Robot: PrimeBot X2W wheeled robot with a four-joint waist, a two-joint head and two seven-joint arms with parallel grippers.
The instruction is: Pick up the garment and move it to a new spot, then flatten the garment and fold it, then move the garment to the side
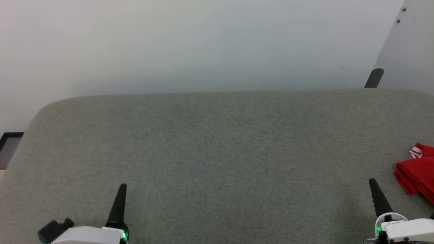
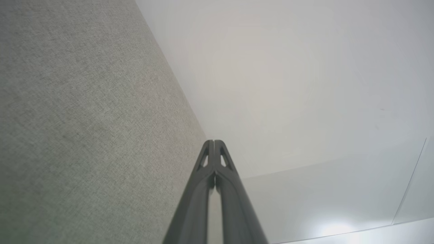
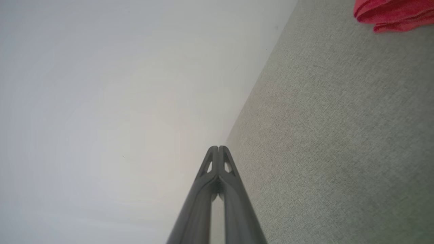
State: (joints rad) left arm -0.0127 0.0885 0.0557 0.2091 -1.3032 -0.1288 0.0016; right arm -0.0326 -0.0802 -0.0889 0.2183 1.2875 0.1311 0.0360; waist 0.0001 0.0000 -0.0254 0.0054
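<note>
The garment (image 1: 417, 173), red with a bit of red-and-white striped trim, lies folded in layers at the far right edge of the grey fabric surface (image 1: 217, 152), partly cut off by the frame. Its red folds also appear at the top right of the right wrist view (image 3: 393, 13). My right gripper (image 1: 372, 181) is shut and holds nothing, a short way left of the garment and apart from it; its tips meet in its wrist view (image 3: 218, 147). My left gripper (image 1: 123, 185) is shut and holds nothing at the lower left, its tips pressed together (image 2: 214, 141).
A pale wall (image 1: 203, 44) rises behind the surface's far edge. A dark post (image 1: 374, 78) stands at the back right beside a slanted white panel. A dark-framed object (image 1: 10, 144) sits past the left edge, where the surface's corner is rounded.
</note>
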